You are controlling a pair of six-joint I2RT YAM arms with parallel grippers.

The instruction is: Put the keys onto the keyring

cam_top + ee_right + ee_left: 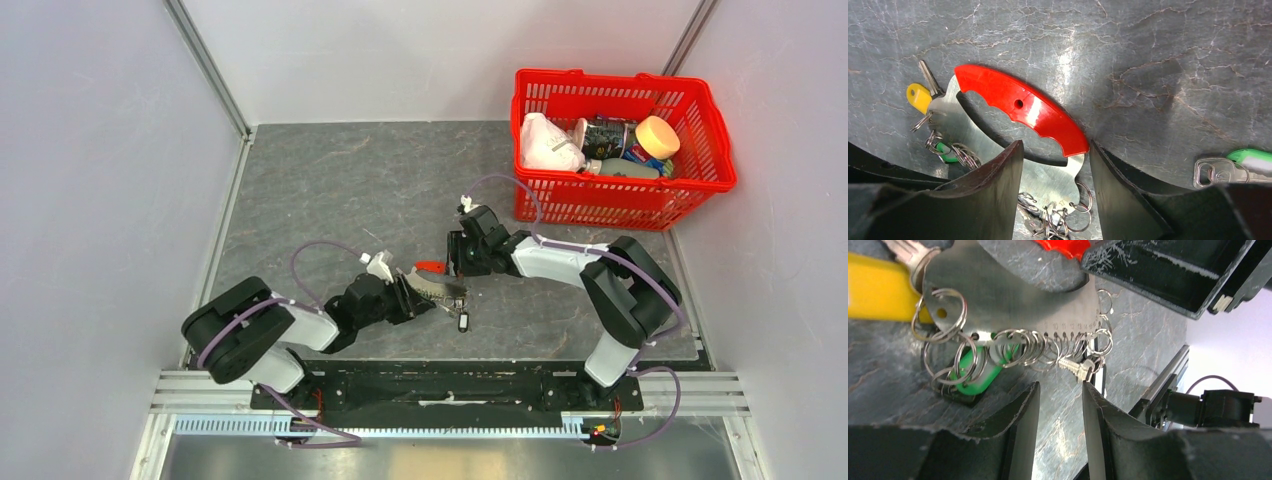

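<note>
Closest to my bases, my left end effector (1060,386) is low over the tabletop (330,180), not far from its near edge and about midway between its left and right edges. It is released: the two fingers stand apart with only bare stone between them. Their tips stop just short of the row of small split rings (1038,347) strung along the edge of the keyring (1050,182).

The keyring lies flat there. It is a silvery crescent plate with a red grip (1020,106) along its far side. A green tag (973,375) hangs among the rings at one end. Next to it a yellow-tagged key (918,95) sits on the plate's corner, its blade pointing away.

Beyond it, my right end effector (1055,145) comes in from the right side. Its fingers straddle the keyring's other end, one on each side of the plate where the red grip stops. They do not pinch it but merely flank it. A loose key (1218,172) with a green tag lies on the tabletop off to one side, apart from the keyring.

Farthest away, a red plastic basket (600,205) of assorted items stands in the tabletop's far right corner.
</note>
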